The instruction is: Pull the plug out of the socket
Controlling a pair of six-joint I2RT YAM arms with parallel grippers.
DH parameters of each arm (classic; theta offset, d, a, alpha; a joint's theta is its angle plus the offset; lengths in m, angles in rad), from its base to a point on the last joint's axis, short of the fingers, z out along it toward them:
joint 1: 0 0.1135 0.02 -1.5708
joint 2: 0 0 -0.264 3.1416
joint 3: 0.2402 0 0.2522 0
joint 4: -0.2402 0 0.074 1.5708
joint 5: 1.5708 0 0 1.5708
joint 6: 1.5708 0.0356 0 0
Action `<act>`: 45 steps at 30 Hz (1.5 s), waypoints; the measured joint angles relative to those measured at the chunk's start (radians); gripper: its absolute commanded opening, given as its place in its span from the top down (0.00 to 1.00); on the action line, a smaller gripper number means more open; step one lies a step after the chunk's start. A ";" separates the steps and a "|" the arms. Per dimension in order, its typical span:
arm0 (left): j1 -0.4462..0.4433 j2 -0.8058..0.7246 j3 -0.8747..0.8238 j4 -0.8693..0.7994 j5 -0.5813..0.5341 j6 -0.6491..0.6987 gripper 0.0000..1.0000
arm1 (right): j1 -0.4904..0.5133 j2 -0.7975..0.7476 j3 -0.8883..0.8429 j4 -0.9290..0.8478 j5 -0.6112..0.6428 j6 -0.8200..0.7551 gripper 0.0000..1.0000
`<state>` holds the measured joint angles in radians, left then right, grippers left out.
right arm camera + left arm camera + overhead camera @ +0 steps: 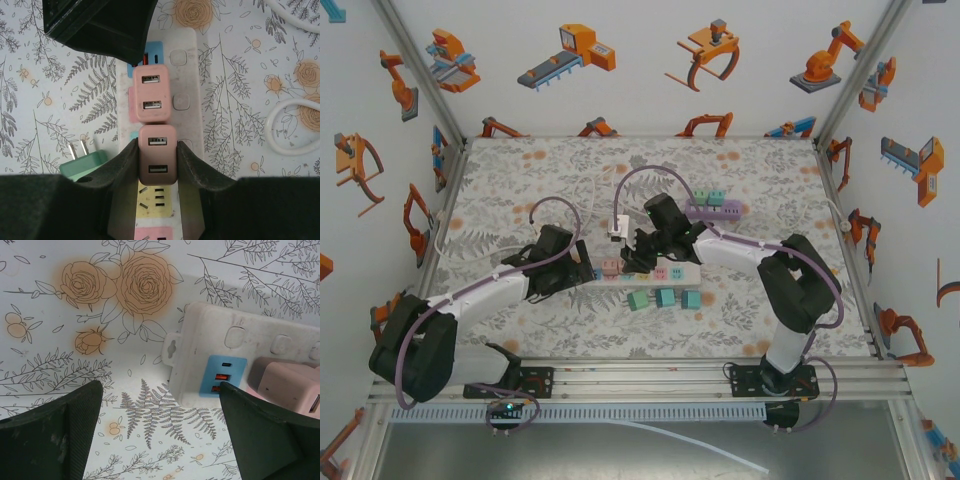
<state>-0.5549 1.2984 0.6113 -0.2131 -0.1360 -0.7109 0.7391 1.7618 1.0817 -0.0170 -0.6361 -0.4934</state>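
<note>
Plug: a pink plug [157,156], a smooth rounded plastic block with two USB slots on its face, is seated in the power strip, second from the strip's blue-panelled end.
Grip on it: the right gripper [157,146] is clamped on the pink plug, its matte black fingers [125,162] pressed to both flanks.
Socket: the power strip [187,75] is a long white plastic bar, faintly scuffed. It has rounded corners, square buttons along one edge and a slotted tab at its end.
Neighbour: a second pink charger [151,95] of the same shape sits just beside the held one.
Strip's end: a blue panel [226,375] carries orange-lined socket slots.
Other pincer: the left gripper [160,390] stands wide, holding nothing. One dark, dusty, wedge-shaped finger is just beside the blue panel; the other is over bare cloth.
Loose piece: a green plug [85,162] with two flat metal prongs lies on the cloth beside the strip, partly hidden by the right gripper.
Cable: a glossy white cord [282,125] loops on the strip's other side.
Surface: the tablecloth [100,295] is pale, printed with line-drawn ferns and orange roses.
</note>
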 measured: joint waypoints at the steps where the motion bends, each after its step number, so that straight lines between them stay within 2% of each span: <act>1: 0.000 0.002 0.001 0.000 -0.002 -0.001 0.11 | 0.000 0.000 -0.002 0.002 0.000 -0.001 0.82; 18: -0.003 0.006 0.003 0.000 -0.017 -0.019 0.11 | 0.000 -0.114 -0.114 0.057 0.047 -0.105 0.82; 28: -0.003 -0.021 0.002 -0.036 -0.040 -0.021 0.10 | -0.008 -0.197 -0.131 0.105 0.067 -0.077 0.82; 33: -0.008 -0.105 -0.018 -0.101 -0.064 -0.021 0.09 | -0.008 -0.285 -0.197 0.197 0.134 0.101 0.82; 39: -0.008 -0.225 -0.021 -0.130 -0.072 -0.017 0.04 | -0.018 -0.448 -0.264 0.296 0.298 0.485 0.83; 45: -0.027 -0.404 -0.036 -0.109 0.008 0.028 0.01 | -0.066 -0.647 -0.337 0.283 0.473 0.845 0.84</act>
<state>-0.5823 0.8940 0.5751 -0.3218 -0.1284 -0.6830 0.6735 1.1149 0.7448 0.2665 -0.1631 0.3515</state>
